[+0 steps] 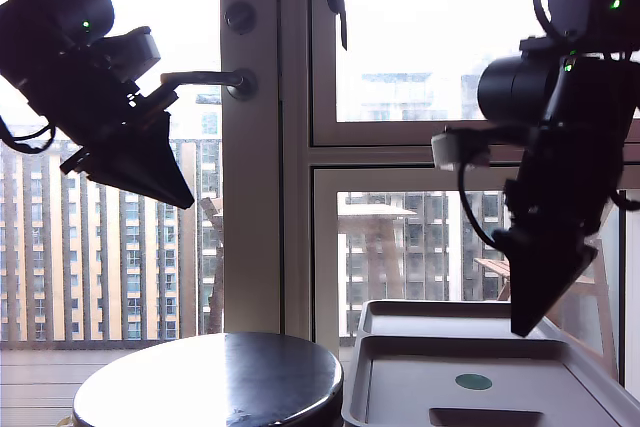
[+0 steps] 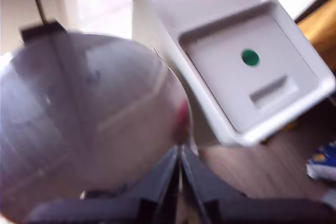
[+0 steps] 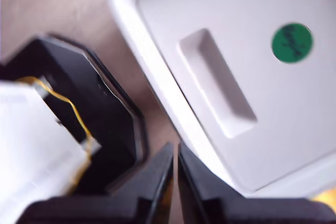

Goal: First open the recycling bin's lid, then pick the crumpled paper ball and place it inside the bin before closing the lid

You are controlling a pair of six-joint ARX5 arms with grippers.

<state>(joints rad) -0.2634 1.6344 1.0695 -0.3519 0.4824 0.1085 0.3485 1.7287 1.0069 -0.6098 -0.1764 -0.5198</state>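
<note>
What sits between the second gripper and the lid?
Nothing. In the exterior view my second gripper hangs over the lid, and only air shows between them.

High-rise flat or office: white-framed balcony door (image 1: 250, 147), tall apartment blocks (image 1: 100, 247) outside, brown wood-plank floor (image 2: 262, 177).

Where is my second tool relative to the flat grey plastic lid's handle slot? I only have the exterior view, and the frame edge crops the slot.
Observer: The second wrist view shows the second tool just outside the rim of the flat grey plastic lid, on the side of the recessed handle slot, over brown floor.
Operator: Are its jaws open?
Observer: No, they sit together, holding nothing.
Operator: Is the crumpled white paper ball on the round dark table?
Observer: The first wrist view looks down on the round dark table; no ball shows on the visible part.
</note>
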